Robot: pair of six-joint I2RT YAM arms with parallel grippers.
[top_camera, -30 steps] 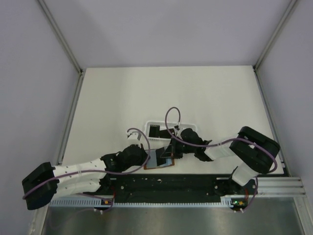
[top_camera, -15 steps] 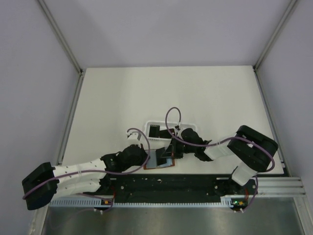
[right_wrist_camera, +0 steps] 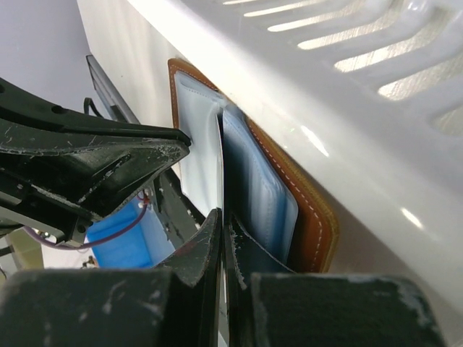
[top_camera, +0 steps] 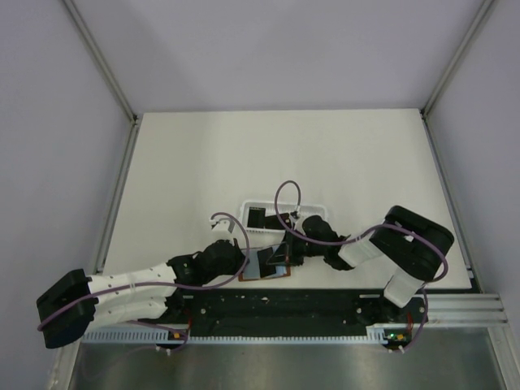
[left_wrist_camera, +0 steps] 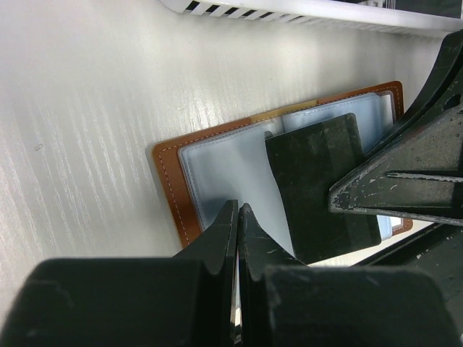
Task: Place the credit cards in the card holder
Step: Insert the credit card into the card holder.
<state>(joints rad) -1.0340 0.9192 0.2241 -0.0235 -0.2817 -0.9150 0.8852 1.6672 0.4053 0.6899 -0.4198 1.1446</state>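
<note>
Insertion step, go gentle

Right end effector point(right_wrist_camera: 221, 225) is pinched shut on a black credit card point(left_wrist_camera: 318, 181) lying across the open card holder point(left_wrist_camera: 170, 189) at the bench's near edge. Left end effector point(left_wrist_camera: 237, 217), also closed, sits at its clear pocket. I'd keep the card flat and slide slowly.

We see soft, even light from overhead in the top view. The table point(top_camera: 244, 154) is bright, nearly washed out, with faint shadows under the arms point(top_camera: 130, 284). In our wrist views the left gripper point(left_wrist_camera: 239, 210) and right gripper point(right_wrist_camera: 223, 220) loom dark and blurred up close. The holder point(left_wrist_camera: 217, 173) carries a soft sheen, the card point(left_wrist_camera: 318, 181) is a flat dark patch, and glare spots the basket point(right_wrist_camera: 347, 94).
</note>
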